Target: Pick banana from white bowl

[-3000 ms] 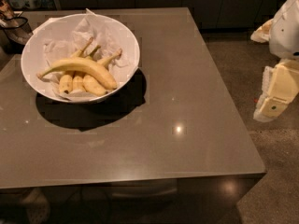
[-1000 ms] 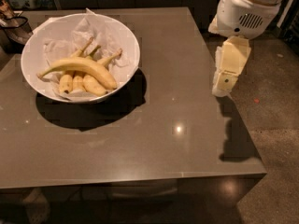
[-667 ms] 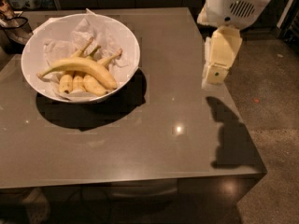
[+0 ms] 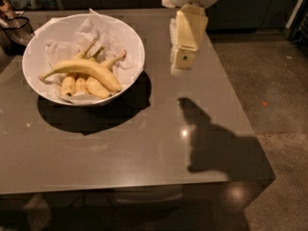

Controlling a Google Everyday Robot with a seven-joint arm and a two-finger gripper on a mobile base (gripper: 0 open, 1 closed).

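Banana (image 4: 84,68): lying across three short bananas (image 4: 81,85) in white bowl (image 4: 138,46), at table's (image 4: 144,148) 10 o'clock.
Gripper (image 4: 183,61): hanging at bowl's 3 o'clock; open.
Risk: grabbing a touching short banana instead.

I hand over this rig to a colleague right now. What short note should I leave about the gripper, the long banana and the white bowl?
Gripper: hangs above the grey table, to the right of the large round white bowl, apart from it and not touching any fruit.
Long curved yellow banana: lies in the bowl, on top of three shorter bananas and crumpled white paper.
Done: nothing picked yet.
Left: bring the gripper over the bowl, grasp the long banana, lift it out.
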